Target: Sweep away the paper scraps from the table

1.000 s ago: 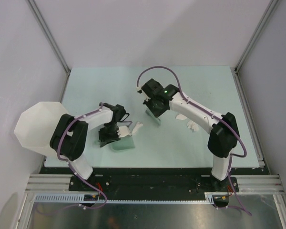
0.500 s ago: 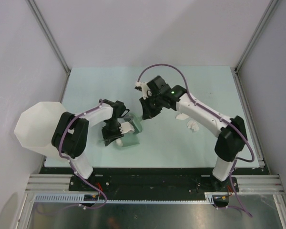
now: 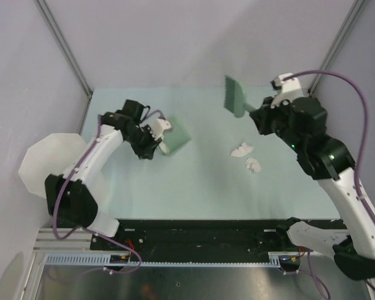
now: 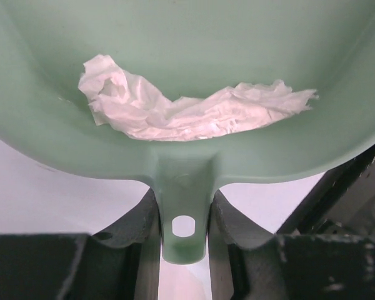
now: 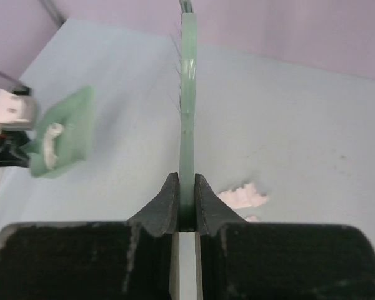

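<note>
Left tool (image 4: 183,215) holds dustpan (image 4: 250,37) carrying paper scraps (image 4: 175,115); right tool (image 5: 187,190) holds brush (image 5: 188,94)

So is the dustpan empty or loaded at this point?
Loaded: crumpled white paper lies inside the green dustpan, held by the left gripper.

White paper scraps (image 3: 242,150); green dustpan (image 3: 178,134) and brush (image 3: 234,97); mint table (image 3: 206,181).

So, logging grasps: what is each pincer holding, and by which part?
Left pincer clamps the dustpan by its handle; right pincer clamps the brush by its handle.
</note>
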You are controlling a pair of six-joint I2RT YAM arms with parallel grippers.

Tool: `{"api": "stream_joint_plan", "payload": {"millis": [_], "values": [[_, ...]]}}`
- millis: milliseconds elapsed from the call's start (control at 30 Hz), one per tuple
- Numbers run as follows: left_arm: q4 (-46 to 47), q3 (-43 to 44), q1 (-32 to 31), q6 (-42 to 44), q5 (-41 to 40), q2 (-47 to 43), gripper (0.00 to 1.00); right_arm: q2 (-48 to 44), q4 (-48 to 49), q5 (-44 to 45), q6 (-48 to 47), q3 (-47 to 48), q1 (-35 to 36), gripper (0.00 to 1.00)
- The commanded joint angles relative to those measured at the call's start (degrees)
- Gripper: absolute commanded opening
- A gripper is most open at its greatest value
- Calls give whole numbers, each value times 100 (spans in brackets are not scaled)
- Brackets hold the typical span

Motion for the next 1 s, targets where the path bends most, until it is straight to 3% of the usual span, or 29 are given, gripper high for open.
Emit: {"api": "stream_joint_plan", "payload": {"millis": [0, 233, 467, 667, 767, 967], "values": [[8, 815, 436, -612, 856, -695, 0, -255, 148, 446, -5, -236, -293, 0], [-18, 1765, 1781, -1439, 1235, -1669, 0, -142, 25, 156, -40, -465, -478, 0], [-501, 2249, 3687, -1194, 444, -2084, 0, 8, 16, -46, -75, -518, -540, 0], [-1091, 2425, 5681, -17, 67, -2286, 0, 26, -19, -99, -119, -641, -610, 0], [-1082, 2232, 5991, 712, -915, -2610, 0, 87, -2, -187, -128, -650, -619, 0], [-820, 1775, 5992, 2933, -2903, -3173, 0, 236, 191, -442, -128, -659, -628, 0]]}}
